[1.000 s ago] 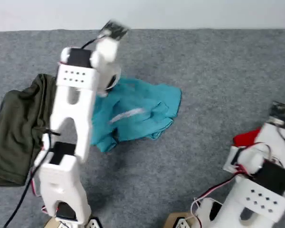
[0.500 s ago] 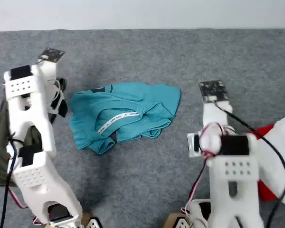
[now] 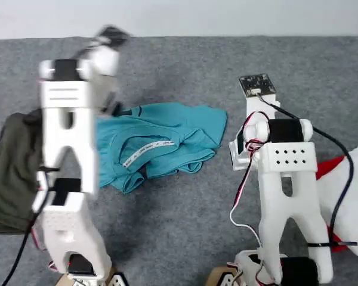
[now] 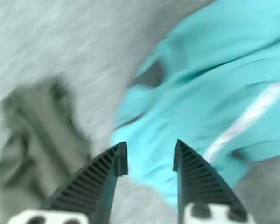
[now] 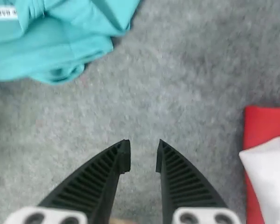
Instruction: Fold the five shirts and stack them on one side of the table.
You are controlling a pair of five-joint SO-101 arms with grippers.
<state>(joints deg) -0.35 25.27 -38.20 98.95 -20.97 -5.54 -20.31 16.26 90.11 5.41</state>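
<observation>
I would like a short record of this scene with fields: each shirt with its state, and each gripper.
teal shirt: crumpled, mid table
green shirt: bunched, left side
red shirt: right side
white shirt: overlaps the red shirt
left gripper: open, over the teal shirt's edge
right gripper: open, over bare table

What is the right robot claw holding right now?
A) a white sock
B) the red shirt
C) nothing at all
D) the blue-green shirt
C: the right gripper is open with nothing in it, hanging over the bare grey table, while the teal shirt and the red shirt lie apart from it.
</observation>
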